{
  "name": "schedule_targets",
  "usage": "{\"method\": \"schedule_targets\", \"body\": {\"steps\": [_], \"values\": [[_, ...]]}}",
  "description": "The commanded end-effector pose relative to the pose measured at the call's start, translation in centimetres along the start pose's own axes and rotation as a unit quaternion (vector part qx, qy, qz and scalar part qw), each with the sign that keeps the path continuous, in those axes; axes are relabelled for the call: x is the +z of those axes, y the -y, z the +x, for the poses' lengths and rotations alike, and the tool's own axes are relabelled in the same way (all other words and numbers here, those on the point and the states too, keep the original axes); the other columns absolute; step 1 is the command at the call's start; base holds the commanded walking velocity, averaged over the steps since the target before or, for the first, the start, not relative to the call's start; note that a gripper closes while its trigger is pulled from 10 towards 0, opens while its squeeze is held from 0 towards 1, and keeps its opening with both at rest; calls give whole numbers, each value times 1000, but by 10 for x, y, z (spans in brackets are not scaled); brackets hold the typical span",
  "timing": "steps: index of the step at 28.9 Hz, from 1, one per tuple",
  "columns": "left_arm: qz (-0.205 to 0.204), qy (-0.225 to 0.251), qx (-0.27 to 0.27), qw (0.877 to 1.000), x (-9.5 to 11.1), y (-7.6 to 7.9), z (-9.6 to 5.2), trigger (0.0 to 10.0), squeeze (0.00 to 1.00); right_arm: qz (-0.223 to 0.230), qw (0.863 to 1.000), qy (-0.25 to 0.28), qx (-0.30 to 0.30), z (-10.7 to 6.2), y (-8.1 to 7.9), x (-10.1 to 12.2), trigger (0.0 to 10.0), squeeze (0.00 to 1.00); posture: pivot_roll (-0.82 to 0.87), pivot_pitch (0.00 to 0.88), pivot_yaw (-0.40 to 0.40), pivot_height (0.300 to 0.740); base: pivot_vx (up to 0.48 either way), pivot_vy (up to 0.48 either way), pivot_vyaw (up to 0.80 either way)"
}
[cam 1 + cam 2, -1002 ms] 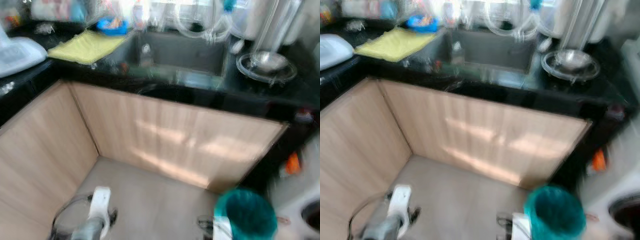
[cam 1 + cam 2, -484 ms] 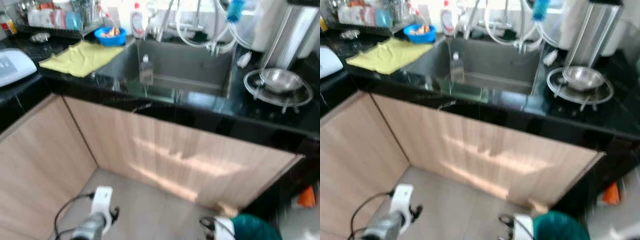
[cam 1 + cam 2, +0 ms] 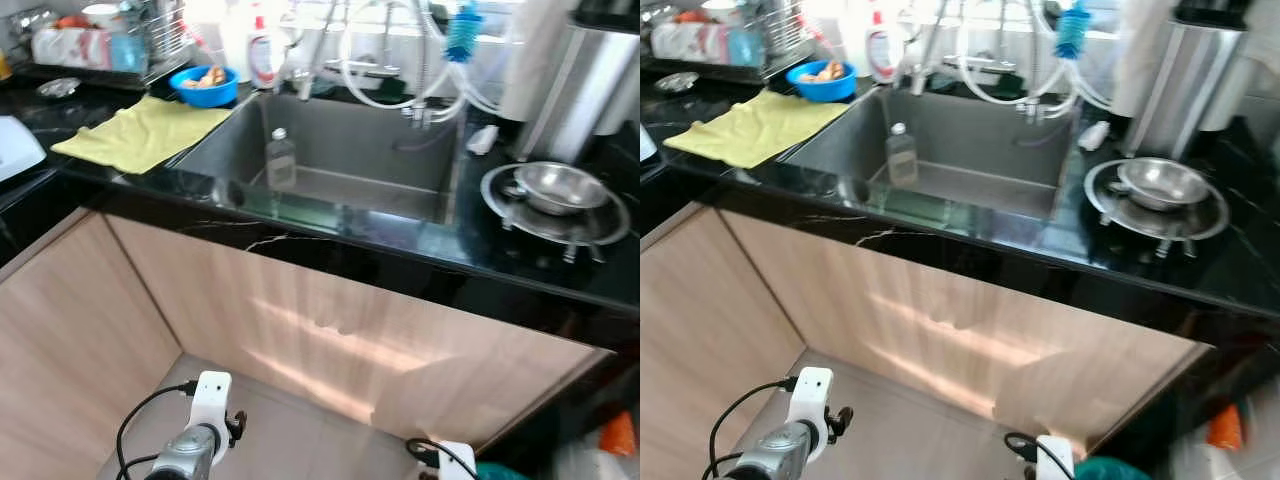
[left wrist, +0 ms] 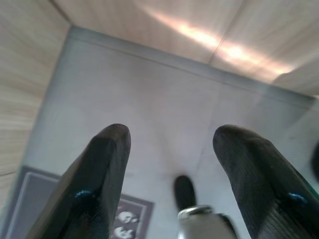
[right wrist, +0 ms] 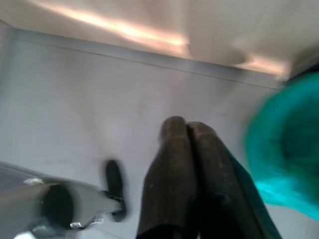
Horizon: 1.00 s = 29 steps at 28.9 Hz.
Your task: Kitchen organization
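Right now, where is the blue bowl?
The blue bowl sits on the counter to the robot's far left, behind the yellow cloth, by the sink's back left corner.

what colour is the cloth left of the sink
Yellow. The cloth lies spread flat on the black counter, clearest in the left eye view.

You get daylight from behind the sink point(image 3: 340, 150), blown out white there. Glare streaks cross the cabinet front point(image 3: 330, 330); the black counter point(image 3: 1060, 250) reflects. Mild blur throughout; right wrist view smears worst.
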<state>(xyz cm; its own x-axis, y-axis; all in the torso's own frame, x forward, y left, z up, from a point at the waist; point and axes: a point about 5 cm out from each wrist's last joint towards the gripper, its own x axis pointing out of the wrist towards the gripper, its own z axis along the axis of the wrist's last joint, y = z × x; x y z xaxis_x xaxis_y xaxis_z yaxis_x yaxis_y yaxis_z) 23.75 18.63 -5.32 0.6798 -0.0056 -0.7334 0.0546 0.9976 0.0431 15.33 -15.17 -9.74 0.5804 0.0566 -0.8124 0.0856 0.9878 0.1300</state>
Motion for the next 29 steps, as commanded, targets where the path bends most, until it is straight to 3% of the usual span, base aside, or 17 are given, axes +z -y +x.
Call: {"method": "schedule_targets", "body": {"steps": [1, 26, 29], "values": [[9, -2, -7, 1000, 1, 5, 1, 10000, 0, -1, 1000, -4, -13, -2, 10, -3, 10000, 0, -77, 0, 43, 740, 0, 0, 0], [12, -2, -11, 1000, 1, 5, 1, 10000, 0, 0, 1000, -4, -14, -2, 10, -3, 10000, 0, -79, 0, 46, 740, 0, 0, 0], [15, -2, -9, 1000, 1, 4, 1, 10000, 0, -1, 1000, -6, -13, -2, 10, -3, 10000, 0, -78, 0, 46, 740, 0, 0, -606]]}}
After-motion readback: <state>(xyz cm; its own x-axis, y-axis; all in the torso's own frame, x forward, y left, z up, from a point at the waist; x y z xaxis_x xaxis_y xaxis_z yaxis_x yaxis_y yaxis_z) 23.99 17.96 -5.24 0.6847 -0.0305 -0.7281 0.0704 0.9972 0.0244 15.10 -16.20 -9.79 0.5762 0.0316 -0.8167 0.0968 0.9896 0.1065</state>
